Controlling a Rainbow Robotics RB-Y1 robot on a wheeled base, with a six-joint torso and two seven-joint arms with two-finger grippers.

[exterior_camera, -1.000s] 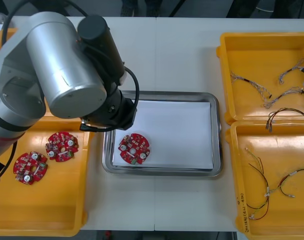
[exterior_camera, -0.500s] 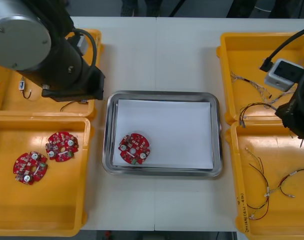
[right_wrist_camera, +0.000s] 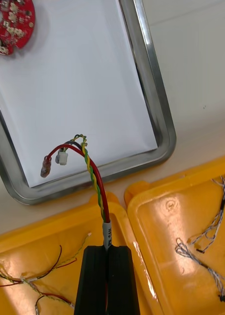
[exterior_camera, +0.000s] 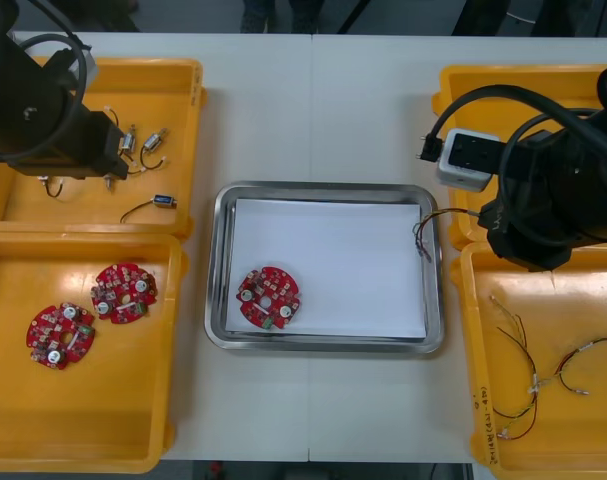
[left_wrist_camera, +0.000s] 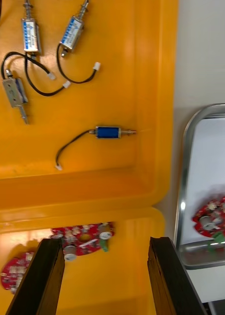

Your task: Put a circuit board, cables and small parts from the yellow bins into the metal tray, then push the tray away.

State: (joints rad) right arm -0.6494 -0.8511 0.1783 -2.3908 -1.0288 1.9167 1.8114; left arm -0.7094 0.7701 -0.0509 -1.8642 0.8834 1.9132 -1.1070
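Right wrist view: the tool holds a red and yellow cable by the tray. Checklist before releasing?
1. Grip: right tool shut on the twisted red and yellow cable: ok.
2. Cable's connectors above the shiny metal tray's white inside: ok.
3. Tool above the tray: not ok, above the right yellow bins.
4. Landing spot free: ok, the round red circuit board lies at the tray's other end.
5. Left tool open above the left yellow bins, apart from the tray: ok.
6. Cable's height above the tray: cannot tell.
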